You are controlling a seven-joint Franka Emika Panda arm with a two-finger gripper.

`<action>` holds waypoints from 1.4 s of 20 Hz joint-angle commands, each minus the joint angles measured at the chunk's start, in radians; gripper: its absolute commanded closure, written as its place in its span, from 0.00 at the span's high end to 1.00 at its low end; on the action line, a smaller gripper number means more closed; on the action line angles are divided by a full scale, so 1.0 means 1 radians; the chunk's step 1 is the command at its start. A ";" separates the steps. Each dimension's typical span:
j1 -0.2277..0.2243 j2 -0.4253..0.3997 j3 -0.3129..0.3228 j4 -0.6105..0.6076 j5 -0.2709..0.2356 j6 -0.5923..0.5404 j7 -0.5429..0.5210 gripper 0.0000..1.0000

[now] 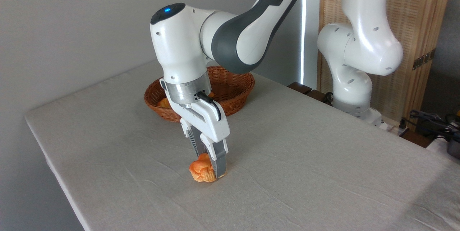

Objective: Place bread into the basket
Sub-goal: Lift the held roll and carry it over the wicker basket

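Note:
The bread (198, 170), a small orange bun with a lumpy top, rests on the grey tablecloth near the middle front. My gripper (210, 168) comes down on it from above, almost upright. Its fingers (219, 162) stand open on both sides of the bun and the near one hides the bun's right part. The reddish-brown wicker basket (235, 103) stands behind the arm's wrist, farther back on the table. The wrist covers the basket's middle.
Orange pieces (164, 103) lie inside the basket at its left. The arm's white base (354, 91) stands at the table's right back edge, with cables (431, 121) beyond it. The table's left edge (54, 173) runs well off to the bun's left.

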 commanded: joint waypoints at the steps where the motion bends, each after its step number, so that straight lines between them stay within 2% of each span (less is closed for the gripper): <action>1: -0.007 0.004 0.006 -0.003 -0.014 0.009 -0.001 0.23; 4: -0.007 -0.005 0.005 0.015 -0.014 -0.012 -0.003 0.23; 5: -0.008 -0.020 0.003 0.049 -0.014 -0.070 0.002 0.23; 8: -0.039 -0.072 -0.004 0.175 -0.031 -0.387 0.010 0.24; 11: -0.042 -0.215 -0.049 0.177 -0.178 -0.503 -0.003 0.24; 13: -0.080 -0.258 -0.076 0.174 -0.204 -0.601 -0.012 0.27; 15: -0.140 -0.258 -0.127 0.157 -0.219 -0.605 -0.093 0.40; 17: -0.203 -0.258 -0.167 0.111 -0.219 -0.553 -0.153 0.41; 20: -0.216 -0.251 -0.216 0.057 -0.219 -0.482 -0.188 0.49; 22: -0.217 -0.247 -0.237 0.010 -0.218 -0.418 -0.190 0.93; 25: -0.219 -0.232 -0.293 -0.038 -0.219 -0.373 -0.191 1.00; 28: -0.217 -0.221 -0.348 -0.058 -0.219 -0.373 -0.214 1.00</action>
